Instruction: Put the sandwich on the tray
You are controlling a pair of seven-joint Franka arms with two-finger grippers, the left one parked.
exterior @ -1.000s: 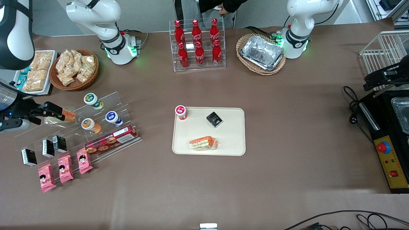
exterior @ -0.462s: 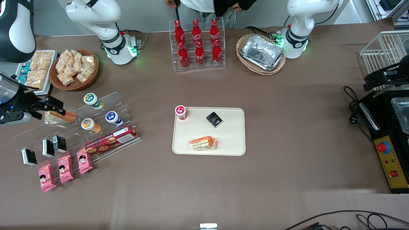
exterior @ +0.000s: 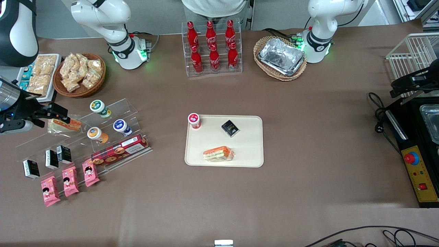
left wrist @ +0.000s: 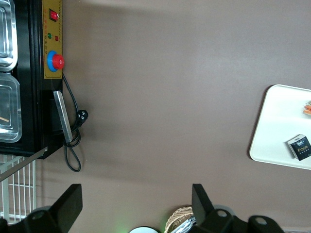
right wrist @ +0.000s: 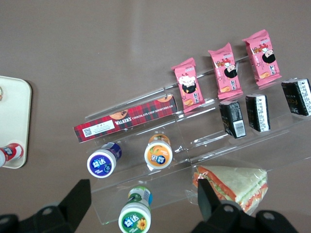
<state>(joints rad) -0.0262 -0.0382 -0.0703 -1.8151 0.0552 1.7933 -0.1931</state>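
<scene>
Claw [exterior: 57,115] spread open, hanging above clear acrylic stepped shelf [exterior: 127,110]. Clear-wrapped pale triangular sandwich wedge [right wrist: 234,187] lies on that shelf, ungripped. Likely light, squashy, slick film; I'd pinch the flat bread faces gently.

A brown table [exterior: 308,144] holds many snack items. Six red cola bottles [exterior: 212,46] stand in a clear rack. Near it, a wicker basket holds silver foil trays [exterior: 282,57]. Toward the working arm's end, another wicker basket holds bagged snacks [exterior: 79,72], just beside a white tray of snacks [exterior: 38,77]. A clear stepped display [right wrist: 204,145] carries three small white-capped bottles, a red tartan shortbread box [right wrist: 125,120], three pink packets [right wrist: 227,70], three small black cartons [right wrist: 256,112] and a wrapped wedge, probably a sandwich [right wrist: 235,187]. A black control box with a red button [left wrist: 51,60] lies at the parked arm's end.
</scene>
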